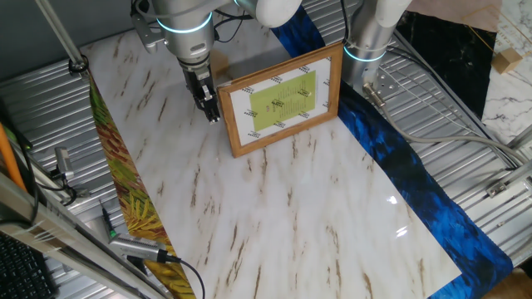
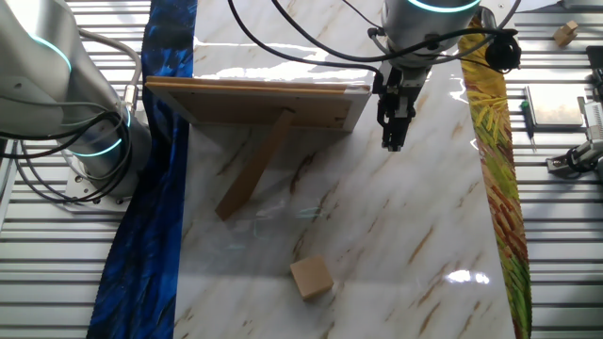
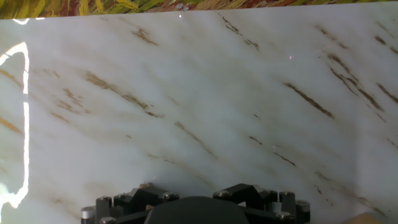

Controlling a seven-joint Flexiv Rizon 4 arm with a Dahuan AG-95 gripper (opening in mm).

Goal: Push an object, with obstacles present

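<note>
Gripper (image 1: 213,114) sits well above the marble counter (image 1: 316,216), just beside the end of the picture frame (image 1: 283,101); contact with the frame can't be confirmed. Fingers (image 2: 393,139) look pressed together, holding nothing. Frame stands upright on its rear strut (image 2: 254,179). Wooden cube (image 2: 312,279) lies on the counter behind the frame, well apart from the gripper, partly hidden by the frame in one fixed view. Hand view: only marble, a strip of leaf-patterned cloth and the gripper base.

You are looking down at the white marble-patterned bench (image 1: 291,216) from high on opposite sides in both fixed views; your hand camera is viewing the same slab close up.
</note>
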